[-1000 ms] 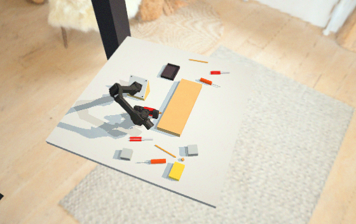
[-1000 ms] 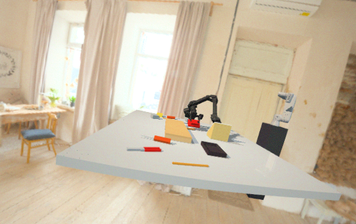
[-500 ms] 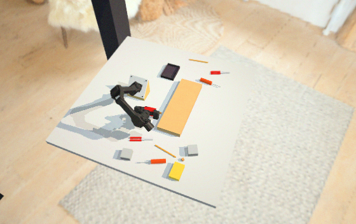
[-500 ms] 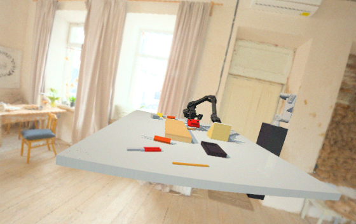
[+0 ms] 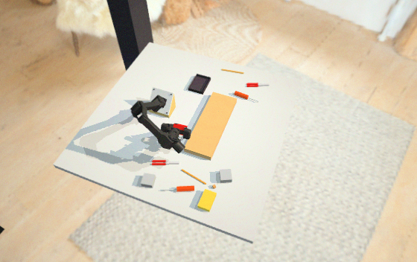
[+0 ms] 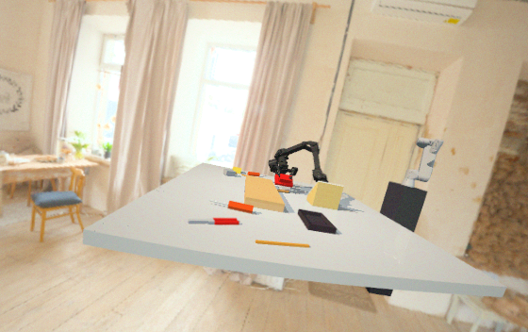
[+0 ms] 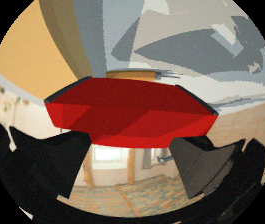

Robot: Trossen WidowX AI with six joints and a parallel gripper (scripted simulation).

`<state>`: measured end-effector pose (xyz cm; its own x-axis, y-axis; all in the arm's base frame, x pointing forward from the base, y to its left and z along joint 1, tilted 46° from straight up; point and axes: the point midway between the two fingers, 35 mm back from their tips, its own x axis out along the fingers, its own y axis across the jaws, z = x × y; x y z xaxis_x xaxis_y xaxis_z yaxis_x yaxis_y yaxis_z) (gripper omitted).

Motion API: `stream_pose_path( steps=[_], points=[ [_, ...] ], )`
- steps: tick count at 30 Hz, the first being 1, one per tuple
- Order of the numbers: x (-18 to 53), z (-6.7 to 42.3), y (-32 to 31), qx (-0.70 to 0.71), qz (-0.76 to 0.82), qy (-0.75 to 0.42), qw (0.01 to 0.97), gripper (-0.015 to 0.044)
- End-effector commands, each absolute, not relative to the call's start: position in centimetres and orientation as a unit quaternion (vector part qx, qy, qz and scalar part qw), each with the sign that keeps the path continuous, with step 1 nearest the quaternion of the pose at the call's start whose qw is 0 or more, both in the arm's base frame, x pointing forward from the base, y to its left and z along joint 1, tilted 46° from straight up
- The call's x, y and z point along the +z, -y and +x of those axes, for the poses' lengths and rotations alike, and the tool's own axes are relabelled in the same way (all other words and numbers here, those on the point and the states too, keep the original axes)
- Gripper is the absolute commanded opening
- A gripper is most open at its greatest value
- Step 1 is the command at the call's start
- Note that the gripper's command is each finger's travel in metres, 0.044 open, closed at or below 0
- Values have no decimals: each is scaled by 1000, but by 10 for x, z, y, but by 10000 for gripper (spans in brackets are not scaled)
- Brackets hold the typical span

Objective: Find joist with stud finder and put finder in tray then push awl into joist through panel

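Observation:
My gripper (image 5: pixel 182 131) (image 6: pixel 281 171) (image 7: pixel 131 131) is shut on the red stud finder (image 5: pixel 179 126) (image 6: pixel 284 179) (image 7: pixel 132 112). It holds the stud finder just off the table, beside the left long edge of the tan floor panel (image 5: pixel 214 125) (image 6: pixel 262 197) (image 7: pixel 26 50). The dark tray (image 5: pixel 199 83) (image 6: pixel 317 221) lies beyond the panel's far end and holds nothing. Several red- and orange-handled pointed tools lie on the table: two by the panel's far end (image 5: pixel 256 85) (image 5: pixel 242 94) and two by its near end (image 5: pixel 162 162) (image 5: pixel 185 188). I cannot tell which one is the awl.
The arm's base stands on a yellow block (image 6: pixel 325 194) left of the panel. Two grey blocks (image 5: pixel 148 179) (image 5: pixel 225 175), a yellow block (image 5: pixel 207 199) and a thin yellow stick (image 5: pixel 193 176) lie near the front edge. Another stick (image 5: pixel 232 71) (image 6: pixel 282 243) lies by the tray.

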<state>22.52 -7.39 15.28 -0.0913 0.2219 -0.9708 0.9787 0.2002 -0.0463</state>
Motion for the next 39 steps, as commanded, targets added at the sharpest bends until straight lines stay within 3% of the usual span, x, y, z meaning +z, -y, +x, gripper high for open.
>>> stream_pose_path(
  steps=[1,25,39],
  points=[
    [150,225,77,-402,487,-618,468,0],
    [134,219,99,-406,487,-613,472,0],
    [133,222,106,-407,488,-610,474,367]
  ],
)
